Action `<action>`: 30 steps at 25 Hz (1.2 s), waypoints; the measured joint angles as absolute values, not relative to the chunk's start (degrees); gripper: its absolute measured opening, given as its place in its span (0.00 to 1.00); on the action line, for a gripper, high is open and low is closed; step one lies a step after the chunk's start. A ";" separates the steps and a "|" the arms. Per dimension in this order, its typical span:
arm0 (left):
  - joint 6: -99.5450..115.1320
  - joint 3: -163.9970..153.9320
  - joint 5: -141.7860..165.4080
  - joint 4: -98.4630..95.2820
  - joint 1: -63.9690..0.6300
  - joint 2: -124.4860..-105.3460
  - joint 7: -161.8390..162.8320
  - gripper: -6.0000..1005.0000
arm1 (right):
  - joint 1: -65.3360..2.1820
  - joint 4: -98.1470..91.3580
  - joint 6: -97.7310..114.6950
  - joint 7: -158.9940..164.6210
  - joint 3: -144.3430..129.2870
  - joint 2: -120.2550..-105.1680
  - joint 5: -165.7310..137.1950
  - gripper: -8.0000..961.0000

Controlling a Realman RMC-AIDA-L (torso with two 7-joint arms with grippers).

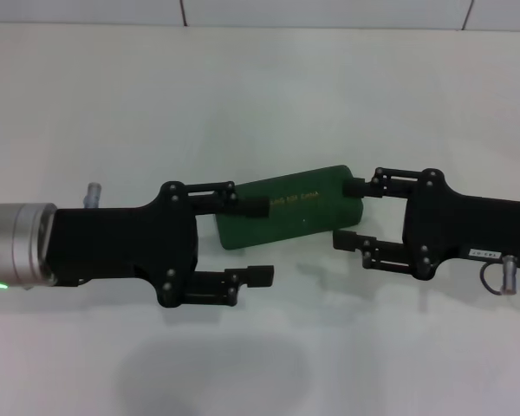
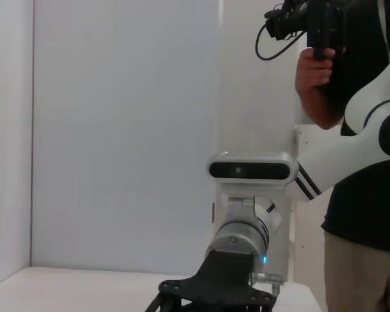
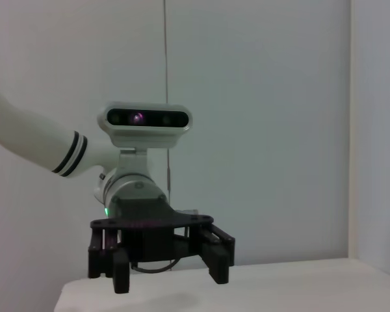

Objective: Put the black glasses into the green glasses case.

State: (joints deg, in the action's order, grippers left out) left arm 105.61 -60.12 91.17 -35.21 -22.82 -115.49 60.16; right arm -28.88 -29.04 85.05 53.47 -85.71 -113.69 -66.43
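Head view: the green glasses case (image 1: 290,206) lies closed at the centre of the frame on the white table (image 1: 260,95), gold lettering up. The left gripper (image 1: 258,241) reaches in from the left with its fingers spread, the upper one over the case's left end and the lower one below the case. The right gripper (image 1: 350,212), also with fingers apart, comes from the right, its upper finger at the case's right end. Neither clamps anything. The black glasses are nowhere visible; whether they sit inside the shut case cannot be told. If they do, the task looks essentially finished; if not, everything remains.

Left wrist view: the right arm's wrist camera (image 2: 250,170) faces across, with a person (image 2: 357,195) at the right edge. No case or glasses.

Right wrist view: the left gripper (image 3: 166,263) sits at lower centre, fingers apart above the table.
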 joint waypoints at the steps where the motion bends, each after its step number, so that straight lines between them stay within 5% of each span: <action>1: 105.62 -60.11 91.17 -35.17 -22.79 -115.50 60.18 0.72 | -28.78 -29.03 84.95 53.39 -85.71 -113.71 -66.43 0.63; 21: 105.07 -59.23 90.92 -29.57 -23.00 -118.23 55.46 0.72 | -27.36 -28.64 84.37 50.39 -85.47 -111.91 -70.99 0.63; 30: 105.02 -59.70 91.81 -29.13 -24.22 -118.22 56.02 0.72 | -26.73 -28.32 82.63 48.64 -83.55 -113.51 -71.54 0.63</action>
State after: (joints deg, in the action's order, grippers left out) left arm 105.02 -59.70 91.81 -29.13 -24.22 -118.22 56.02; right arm -26.73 -28.32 82.63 48.64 -83.55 -113.51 -71.54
